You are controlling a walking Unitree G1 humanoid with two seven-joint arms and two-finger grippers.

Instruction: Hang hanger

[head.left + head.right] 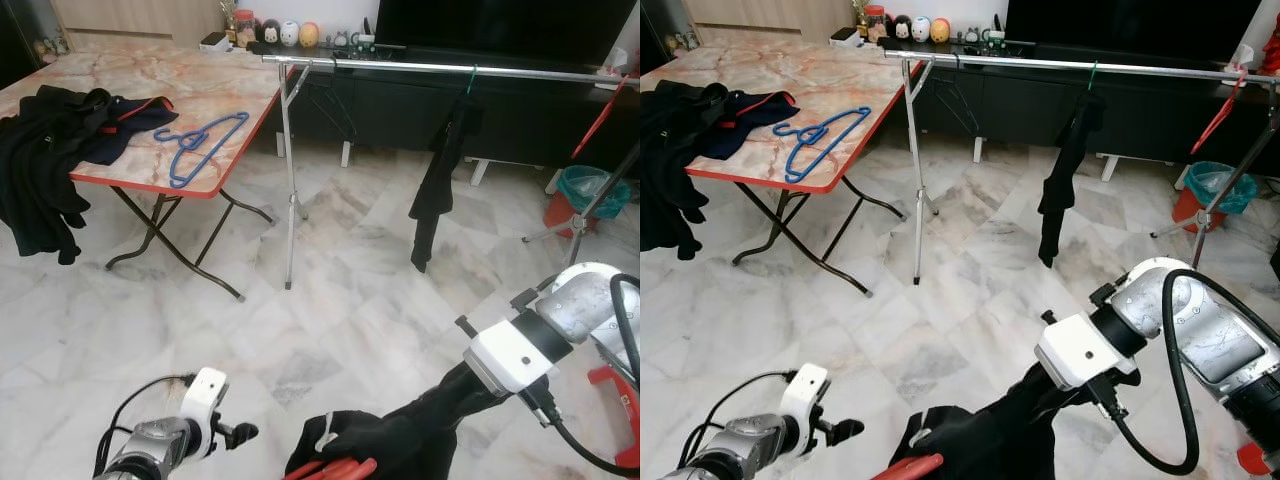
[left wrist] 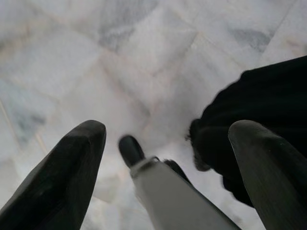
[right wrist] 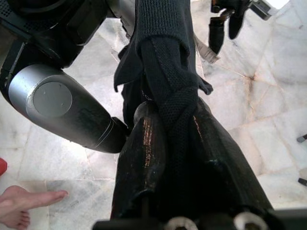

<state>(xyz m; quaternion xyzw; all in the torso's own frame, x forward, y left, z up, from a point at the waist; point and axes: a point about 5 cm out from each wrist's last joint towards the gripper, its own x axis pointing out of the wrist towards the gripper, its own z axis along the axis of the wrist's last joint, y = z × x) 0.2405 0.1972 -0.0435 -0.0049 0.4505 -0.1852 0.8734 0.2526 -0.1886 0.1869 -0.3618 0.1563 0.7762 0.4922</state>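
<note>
Right claw (image 3: 175, 120) grips black garment (image 1: 985, 435); no legible writing.

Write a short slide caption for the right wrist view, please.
Right gripper shut on a black knitted garment, above a marble floor.

You are looking at a home living room, shown by the marble-tile floor (image 1: 350, 330), a folding table (image 1: 200, 90) strewn with clothes (image 1: 50, 140), a metal garment rail (image 1: 450, 68), a dark television (image 1: 500, 25) on a low cabinet, and small figurines (image 1: 290, 33).
</note>
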